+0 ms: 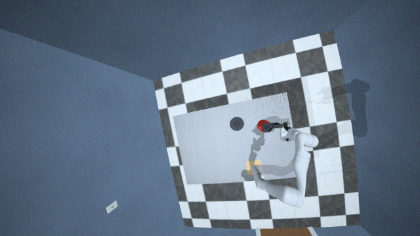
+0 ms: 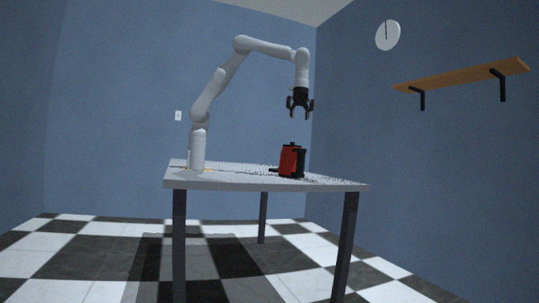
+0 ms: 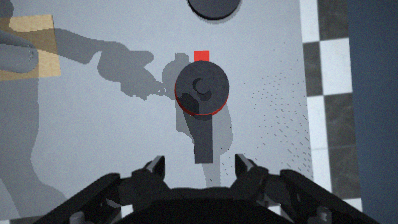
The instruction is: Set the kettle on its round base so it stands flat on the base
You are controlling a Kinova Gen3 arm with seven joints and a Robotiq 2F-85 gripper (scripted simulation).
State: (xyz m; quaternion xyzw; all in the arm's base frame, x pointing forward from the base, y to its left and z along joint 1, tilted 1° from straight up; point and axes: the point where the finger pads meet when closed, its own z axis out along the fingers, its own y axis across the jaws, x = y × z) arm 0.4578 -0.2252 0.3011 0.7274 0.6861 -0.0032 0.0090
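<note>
The red kettle (image 2: 291, 161) with a dark lid and black handle stands upright on the grey table, near its right side. In the overhead view the kettle (image 1: 264, 126) has its handle (image 1: 277, 125) pointing right. The round dark base (image 1: 236, 123) lies flat on the table, apart from the kettle to its left. In the wrist view the kettle (image 3: 202, 90) is below me, its handle (image 3: 203, 141) pointing toward my fingers, and the base (image 3: 214, 8) is at the top edge. My gripper (image 2: 300, 110) (image 3: 199, 164) is open and empty, high above the kettle's handle side.
A tan patch (image 1: 253, 166) marks the table by the arm's foot. The table's right edge (image 3: 303, 100) is close to the kettle. A wooden shelf (image 2: 461, 77) and a clock (image 2: 387, 34) hang on the right wall.
</note>
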